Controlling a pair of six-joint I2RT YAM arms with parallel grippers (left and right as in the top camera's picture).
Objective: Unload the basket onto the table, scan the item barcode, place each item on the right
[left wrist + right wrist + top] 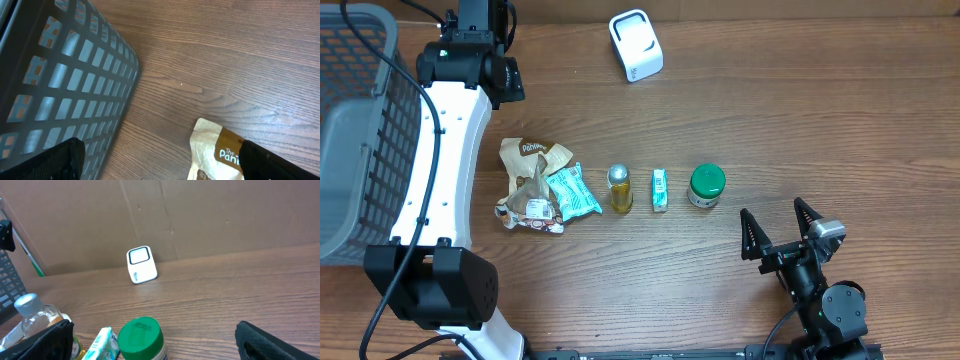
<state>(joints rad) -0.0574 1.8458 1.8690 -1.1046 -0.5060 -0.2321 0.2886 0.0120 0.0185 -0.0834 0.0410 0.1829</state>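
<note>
Overhead shows me two arms, one white scanner (636,45), one grey basket (382,110) and a row of five small goods on the wooden surface (820,120). The scanner stands at the far edge, well apart from the row. The basket sits at the far left.

From left to right the row runs: a crumpled brown snack bag (525,165), a teal packet (572,192) touching it, a small bottle (620,188) of yellow liquid with a silver cap, a little teal and white box (660,190), and a jar (706,185) with a green lid. Whether the brown bag is one wrapper or two bunched together, I cannot tell.

On the left wrist camera I read "The" and "Pani" on the brown bag before a dark finger cuts the word off. Print on the other goods is too small for me to read, and I can make out no barcode.

My left pincer (159,145) hangs over the surface between the basket and the brown bag, fingers spread wide with nothing between them. My right pincer (770,208) is near the right end of the row, just beyond the jar, also spread wide and empty.
</note>
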